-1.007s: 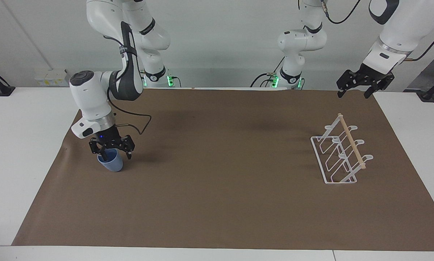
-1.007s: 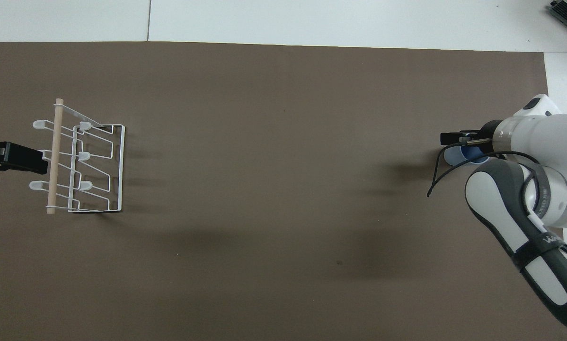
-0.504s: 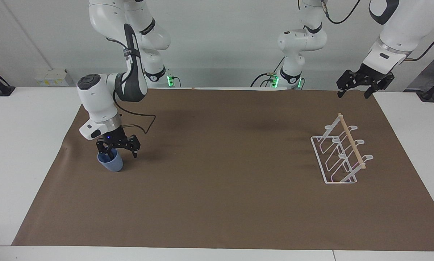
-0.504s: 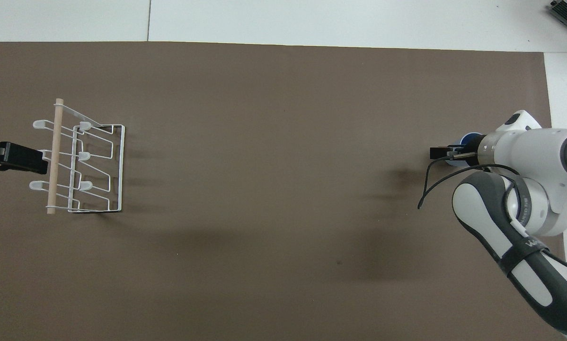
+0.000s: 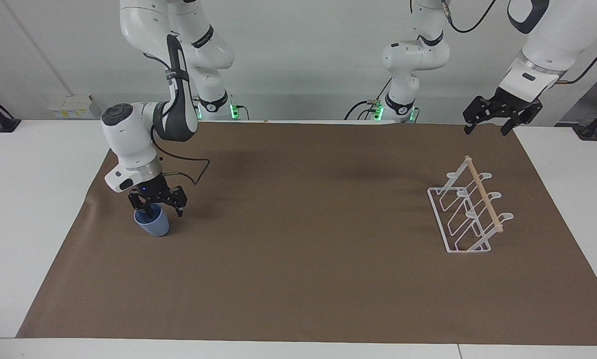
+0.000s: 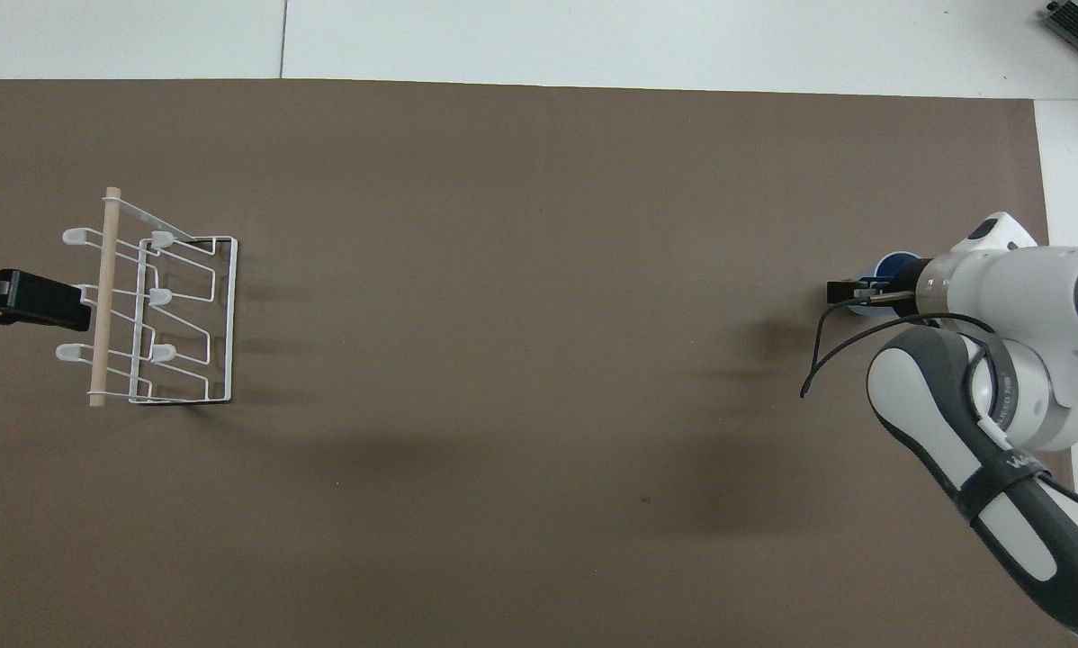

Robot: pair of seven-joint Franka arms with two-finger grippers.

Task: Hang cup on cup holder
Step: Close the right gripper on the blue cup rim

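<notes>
The cup [image 5: 152, 225] sits on the brown mat [image 5: 298, 279] near the right arm's end of the table. It stands upright, with its open top facing up. The right gripper [image 5: 157, 203] is right down on the cup. One finger seems to go inside the cup and the other stays outside, so it looks like it pinches the cup's wall at the rim. I cannot be fully sure it squeezes yet.

The cup is small, light blue and smooth. It looks like plastic, so it is probably very light and will not break easily. It has no handle and gets thinner toward the bottom. Smooth plastic can be slippery, so a good place to hold it is the rim, one finger in and one finger out. If the grip is loose, the cup may swing or tip.

The cup holder [image 5: 470, 212] stands well apart from the cup, toward the left arm's end of the table. It is made of thin white wire with slanted loops, and a pale wooden stick [image 5: 484, 194] runs along the top. The wire looks stiff but light, so a bump may push it.

The left gripper [image 5: 496, 121] waits up in the air over the mat's edge near the cup holder, with its fingers spread apart.
</notes>
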